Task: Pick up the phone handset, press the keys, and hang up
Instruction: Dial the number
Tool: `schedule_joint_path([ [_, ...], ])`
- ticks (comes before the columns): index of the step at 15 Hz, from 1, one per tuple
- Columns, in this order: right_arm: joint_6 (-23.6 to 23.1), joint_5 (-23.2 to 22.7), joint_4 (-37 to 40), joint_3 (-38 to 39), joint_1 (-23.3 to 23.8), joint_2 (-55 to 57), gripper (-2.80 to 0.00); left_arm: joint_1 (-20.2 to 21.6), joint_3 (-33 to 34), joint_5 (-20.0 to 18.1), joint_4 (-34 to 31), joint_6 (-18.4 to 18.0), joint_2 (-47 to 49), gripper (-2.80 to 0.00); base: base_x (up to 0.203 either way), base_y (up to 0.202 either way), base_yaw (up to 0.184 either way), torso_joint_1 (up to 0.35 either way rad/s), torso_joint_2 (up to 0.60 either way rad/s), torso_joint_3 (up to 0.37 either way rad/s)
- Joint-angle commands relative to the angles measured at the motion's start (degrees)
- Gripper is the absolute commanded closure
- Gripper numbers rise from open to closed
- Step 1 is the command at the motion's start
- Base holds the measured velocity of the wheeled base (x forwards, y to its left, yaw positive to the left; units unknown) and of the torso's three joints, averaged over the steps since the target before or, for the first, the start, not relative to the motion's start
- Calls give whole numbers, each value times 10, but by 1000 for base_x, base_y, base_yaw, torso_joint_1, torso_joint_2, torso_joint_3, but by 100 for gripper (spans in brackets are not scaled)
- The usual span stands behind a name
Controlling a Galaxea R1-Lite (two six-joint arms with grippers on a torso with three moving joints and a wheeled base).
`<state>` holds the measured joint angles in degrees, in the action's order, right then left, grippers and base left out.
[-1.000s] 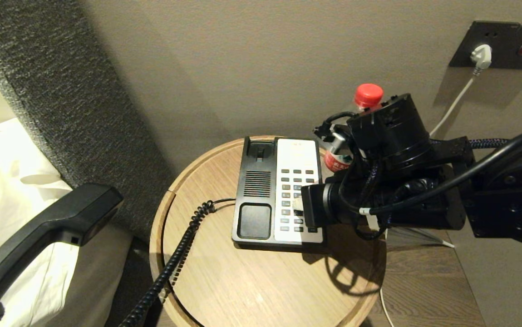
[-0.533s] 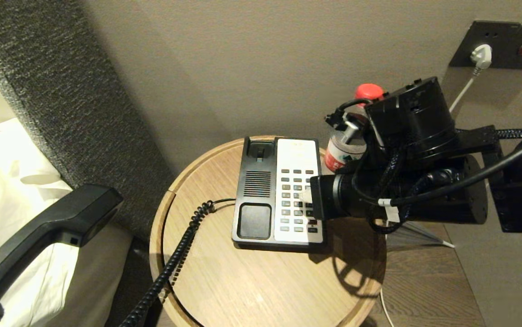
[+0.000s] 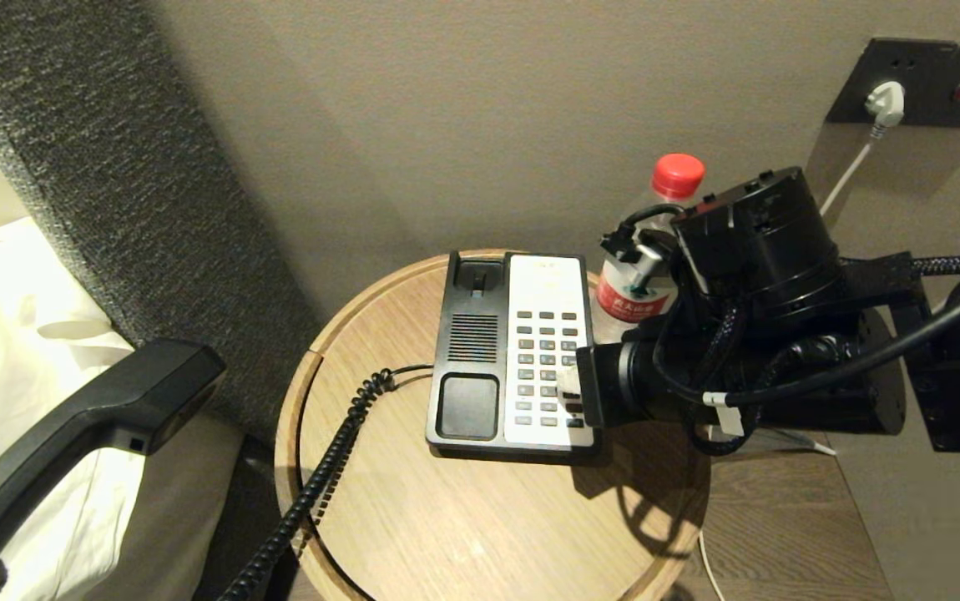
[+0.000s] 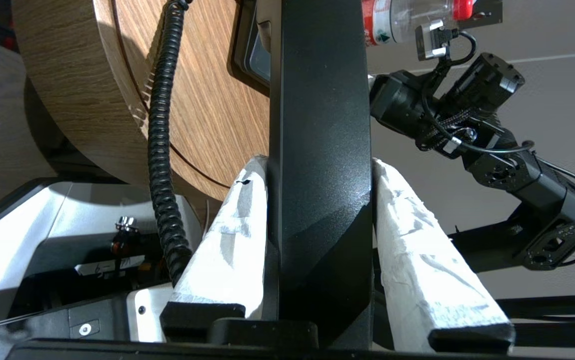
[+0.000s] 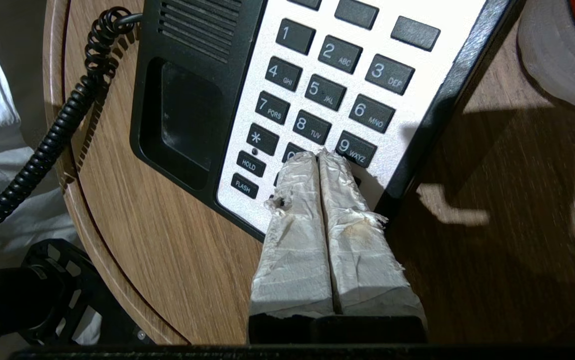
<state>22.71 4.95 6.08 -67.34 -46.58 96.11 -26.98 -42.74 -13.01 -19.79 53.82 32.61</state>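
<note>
My left gripper [image 4: 317, 165] has its taped fingers [image 4: 230, 235] clamped on either side of the phone handset [image 3: 88, 421], which I hold lifted off to the left of the round wooden table [image 3: 463, 517], out over the white bedding [image 3: 12, 334] and well apart from the phone base [image 3: 513, 355]. The black coiled cord [image 3: 313, 484] runs from the base across the tabletop and off its near left edge. My right gripper [image 5: 318, 156] reaches in from the right over the keypad [image 5: 327, 95], its two taped fingers [image 5: 297, 220] pressed flat together with nothing between them; the tips sit at the bottom row of digit keys, covering the key between the star key and the 9, just beside the 9. The empty cradle on the black left half of the base lies bare. A clear water bottle [image 3: 643, 267] with a red cap stands on the table just behind my right wrist, near the base's far right corner.
</note>
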Motion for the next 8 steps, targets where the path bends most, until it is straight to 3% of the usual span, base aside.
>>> schedule_joint_path([
  [1, 1, 0, 1, 0, 0, 4, 0, 0, 2, -1, -1, 3, 0, 0, 0, 0, 0, 0, 0, 0],
  [8, 2, -1, 0, -2, 0, 13, 0, 0, 4, -1, -2, 3, -3, 0, 0, 0, 0, 0, 0, 0],
])
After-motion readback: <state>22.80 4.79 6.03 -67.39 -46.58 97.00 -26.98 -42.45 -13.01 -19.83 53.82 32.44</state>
